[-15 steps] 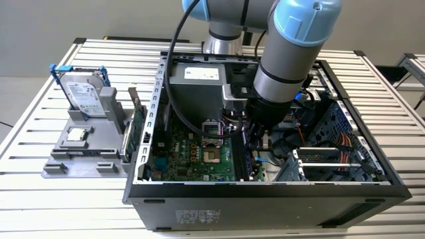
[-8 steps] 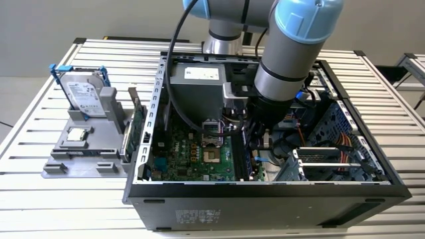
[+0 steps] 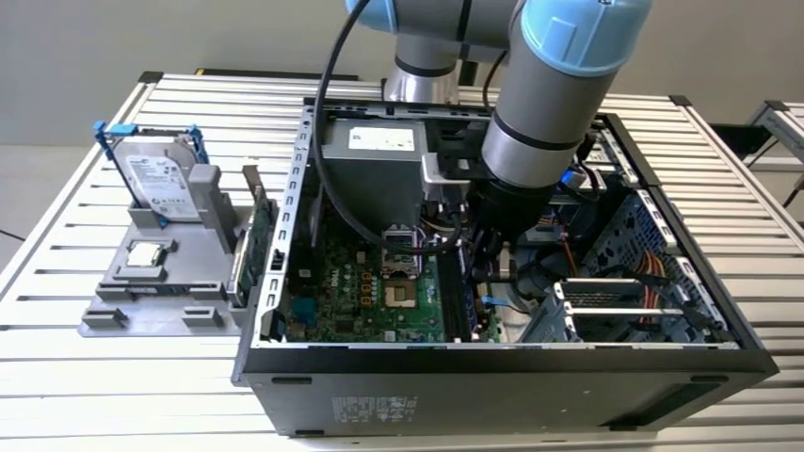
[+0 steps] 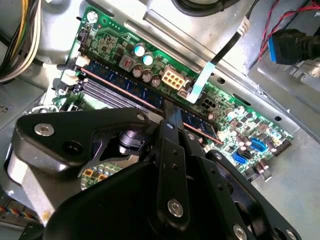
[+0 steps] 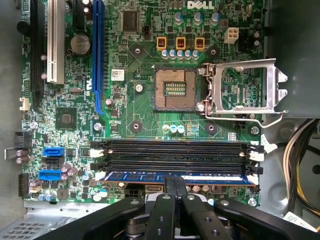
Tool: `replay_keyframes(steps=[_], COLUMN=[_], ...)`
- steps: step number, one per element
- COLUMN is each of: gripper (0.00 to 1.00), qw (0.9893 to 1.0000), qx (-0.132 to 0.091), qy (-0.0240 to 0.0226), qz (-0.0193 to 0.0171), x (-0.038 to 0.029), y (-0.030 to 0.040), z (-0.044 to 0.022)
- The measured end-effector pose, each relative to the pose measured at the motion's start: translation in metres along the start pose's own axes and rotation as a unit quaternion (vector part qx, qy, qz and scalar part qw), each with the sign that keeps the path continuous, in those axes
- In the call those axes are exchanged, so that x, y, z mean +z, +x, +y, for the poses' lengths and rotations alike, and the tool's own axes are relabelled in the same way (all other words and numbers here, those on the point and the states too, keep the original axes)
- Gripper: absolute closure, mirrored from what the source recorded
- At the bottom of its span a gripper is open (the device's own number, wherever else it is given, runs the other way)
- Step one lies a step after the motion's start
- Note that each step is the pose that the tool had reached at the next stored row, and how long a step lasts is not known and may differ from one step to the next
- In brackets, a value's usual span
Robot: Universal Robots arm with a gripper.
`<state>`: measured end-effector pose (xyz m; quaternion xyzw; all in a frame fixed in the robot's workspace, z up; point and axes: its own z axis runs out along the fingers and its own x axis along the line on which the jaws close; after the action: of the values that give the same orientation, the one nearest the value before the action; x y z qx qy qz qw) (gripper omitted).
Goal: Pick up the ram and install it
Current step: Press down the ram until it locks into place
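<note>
The ram (image 5: 140,176) is a long narrow stick with a blue edge. It stands in the memory slot of the green motherboard (image 5: 125,115) that lies closest to my gripper. In the second wrist view the ram (image 4: 125,87) runs diagonally across the board. My gripper (image 5: 175,184) is shut, its two black fingers pressed together, and the tips rest on the middle of the ram's upper edge (image 4: 172,114). In the exterior view the arm (image 3: 528,160) reaches down into the open computer case (image 3: 503,363).
Three more memory slots (image 5: 175,150) beside the ram are unfilled. The processor socket (image 5: 175,89) stands open with its metal frame (image 5: 245,92) flipped back. A grey holder (image 3: 138,301) beside the case carries a hard drive (image 3: 164,184), a silver chip (image 3: 149,252) and a green card (image 3: 258,250). Cables (image 4: 15,45) hang near the slots.
</note>
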<state>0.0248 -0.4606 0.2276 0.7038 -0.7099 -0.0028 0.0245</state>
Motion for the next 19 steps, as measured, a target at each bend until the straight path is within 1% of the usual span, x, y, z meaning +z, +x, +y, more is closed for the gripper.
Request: replay_keyframes(steps=[19], gripper=[1.0], qw=[1.0], qx=[0.0], qy=[0.0], qz=[0.0], x=[0.0], y=[0.0], z=[0.0])
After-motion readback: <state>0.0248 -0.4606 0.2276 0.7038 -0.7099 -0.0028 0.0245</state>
